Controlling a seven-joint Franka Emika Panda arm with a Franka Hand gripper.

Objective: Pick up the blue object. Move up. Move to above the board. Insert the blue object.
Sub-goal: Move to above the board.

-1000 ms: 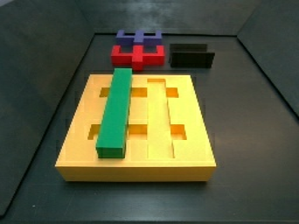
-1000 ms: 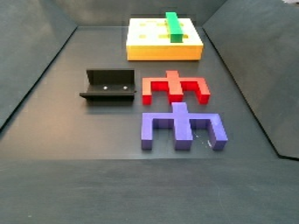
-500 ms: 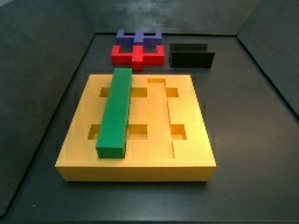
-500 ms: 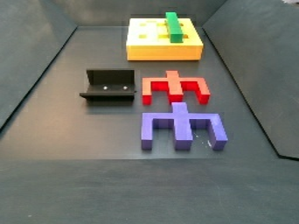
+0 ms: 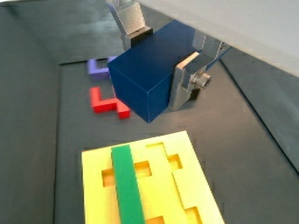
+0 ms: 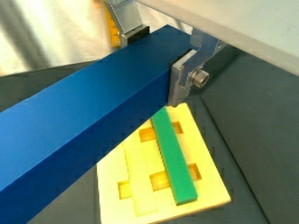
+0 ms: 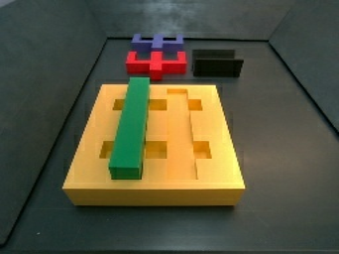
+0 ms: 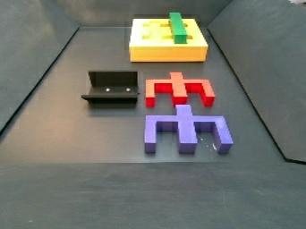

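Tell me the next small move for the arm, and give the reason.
Probably lower toward a free groove. The pincer already clamps the blue object, seen only in the wrist views, high above the board. The green bar fills one groove; the grooves beside it look open.

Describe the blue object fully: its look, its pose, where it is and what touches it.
The blue object is a long royal-blue bar with a square end face, flat matte sides and sharp edges, like painted wood or plastic. It appears only in both wrist views, clamped between the silver fingers of the gripper, which touch its two opposite sides near one end. It hangs clear above the yellow board, higher than the green bar lying in one groove. Neither side view shows it.
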